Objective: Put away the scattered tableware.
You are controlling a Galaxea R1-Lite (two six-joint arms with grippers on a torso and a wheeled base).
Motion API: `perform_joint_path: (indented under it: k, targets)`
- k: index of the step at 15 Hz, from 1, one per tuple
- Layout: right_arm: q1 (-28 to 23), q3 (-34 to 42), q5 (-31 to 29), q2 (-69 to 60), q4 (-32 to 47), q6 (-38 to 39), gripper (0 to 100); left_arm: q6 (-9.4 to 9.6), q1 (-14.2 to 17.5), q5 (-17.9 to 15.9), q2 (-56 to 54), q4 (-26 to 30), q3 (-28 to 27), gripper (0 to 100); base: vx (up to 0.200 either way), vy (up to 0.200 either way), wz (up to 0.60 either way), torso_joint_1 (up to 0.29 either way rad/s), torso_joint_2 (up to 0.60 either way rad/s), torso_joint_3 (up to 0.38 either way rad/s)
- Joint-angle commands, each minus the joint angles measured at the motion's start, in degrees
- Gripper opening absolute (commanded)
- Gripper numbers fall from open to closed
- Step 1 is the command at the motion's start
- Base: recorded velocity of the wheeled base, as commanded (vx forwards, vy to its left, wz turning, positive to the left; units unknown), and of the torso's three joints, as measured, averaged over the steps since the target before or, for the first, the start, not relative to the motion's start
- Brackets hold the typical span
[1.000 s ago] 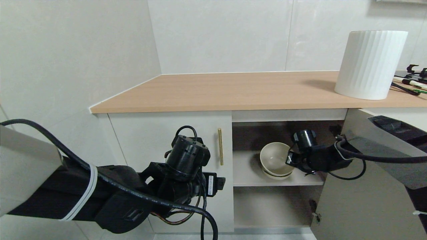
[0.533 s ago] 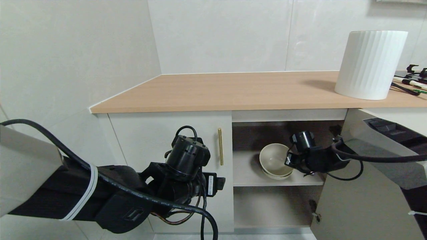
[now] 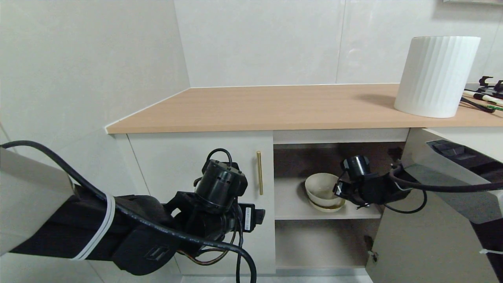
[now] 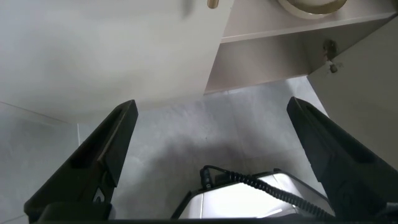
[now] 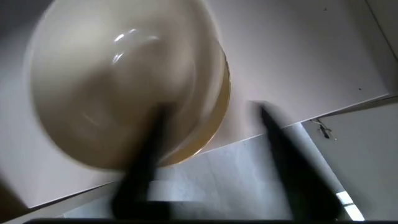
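A cream bowl [image 3: 321, 188] sits nested in a second bowl [image 3: 328, 205] on the upper shelf [image 3: 290, 204] of the open cabinet. My right gripper [image 3: 338, 189] is inside the cabinet at the top bowl's right rim. In the right wrist view the bowl [image 5: 112, 81] is close up and the gripper [image 5: 208, 109] is open, one finger over the bowl's inside and the other outside its rim. My left gripper [image 4: 211, 124] hangs open and empty over the floor in front of the closed left door; its arm [image 3: 220, 204] is low on the left.
The cabinet's right door [image 3: 412, 243] stands swung open toward me. The left door is closed and has a gold handle [image 3: 259, 173]. A white ribbed container [image 3: 436, 76] and some pens [image 3: 487, 98] sit on the wooden counter [image 3: 255, 108]. The lower shelf [image 3: 318, 243] is bare.
The right gripper has sunk slightly, and the bowl it held tilted toward me now sits level in the lower bowl. The left arm has not moved.
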Motion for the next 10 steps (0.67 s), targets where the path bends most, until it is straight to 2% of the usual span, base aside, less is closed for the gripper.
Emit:
perform_joint_path:
  k: [1,3,4,5,7,8,9,10]
  targets:
    - [0.0,0.2,0.0,-0.3,0.0,-0.2,100,-0.03,0.3,0.1,-0.2,0.0,0.1,100,0.000,0.000,0.00,0.000,0.00,0.000]
    - [0.0,0.9,-0.1,-1.9,0.7,-0.3,100,0.41,1.1,-0.1,-1.6,-0.1,0.9,100,0.000,0.000,0.00,0.000,0.00,0.000]
    - [0.2,2.1,-0.1,-4.2,2.8,-0.2,100,1.64,1.2,-0.1,-2.9,-0.5,2.6,100,0.000,0.000,0.00,0.000,0.00,0.000]
    - [0.7,4.1,0.2,-8.5,6.0,-0.2,100,4.19,1.6,-0.6,-5.4,-1.0,4.7,100,0.000,0.000,0.00,0.000,0.00,0.000]
    - [2.1,9.1,0.5,-17.4,10.8,-0.2,100,6.03,3.8,-0.7,-10.3,-3.9,6.8,100,0.000,0.000,0.00,0.000,0.00,0.000]
    - [2.3,12.6,1.5,-23.6,12.7,-0.5,100,8.41,5.5,-0.5,-13.6,-4.1,7.6,100,0.000,0.000,0.00,0.000,0.00,0.000]
    - [2.3,15.0,4.0,-29.5,14.2,-2.2,100,13.33,6.6,0.8,-16.3,-4.5,9.2,100,0.000,0.000,0.00,0.000,0.00,0.000]
    - [2.4,16.4,6.5,-34.7,16.3,-3.2,100,16.05,6.7,1.4,-19.5,-4.4,9.8,100,0.000,0.000,0.00,0.000,0.00,0.000]
